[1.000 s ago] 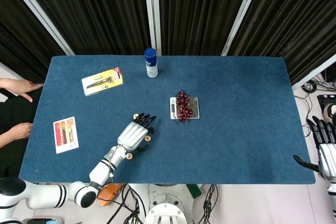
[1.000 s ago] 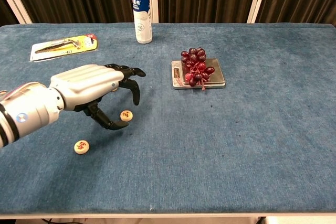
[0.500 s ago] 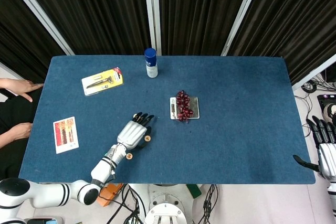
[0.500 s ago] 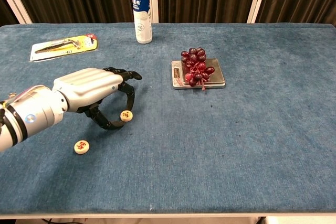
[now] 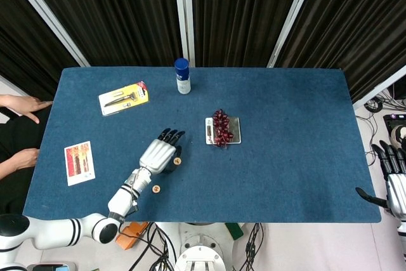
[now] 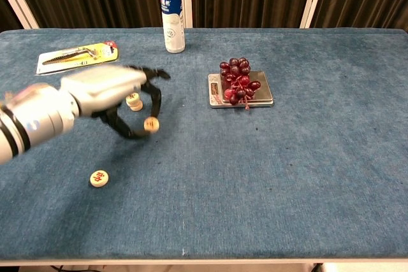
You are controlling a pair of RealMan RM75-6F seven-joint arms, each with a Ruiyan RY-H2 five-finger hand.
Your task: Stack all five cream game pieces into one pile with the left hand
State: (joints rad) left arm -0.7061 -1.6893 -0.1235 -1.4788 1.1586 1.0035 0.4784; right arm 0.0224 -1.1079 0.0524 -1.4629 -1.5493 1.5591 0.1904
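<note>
A cream game piece (image 6: 151, 125) is pinched between the thumb and a finger of the left hand (image 6: 108, 90) above the blue table (image 6: 287, 157), while a small pile of cream pieces (image 6: 134, 100) is seen just behind that hand and a single cream piece (image 6: 99, 178) lies apart on the table nearer the front edge. The right hand (image 5: 394, 185) is held off the table's right edge with its fingers spread and nothing in it. Grapes (image 6: 238, 81) are set on a small scale (image 6: 262, 98), and a blue-capped bottle (image 6: 171, 14), a packaged tool (image 6: 76, 55) and a card (image 5: 79, 162) are spread elsewhere on the table.
</note>
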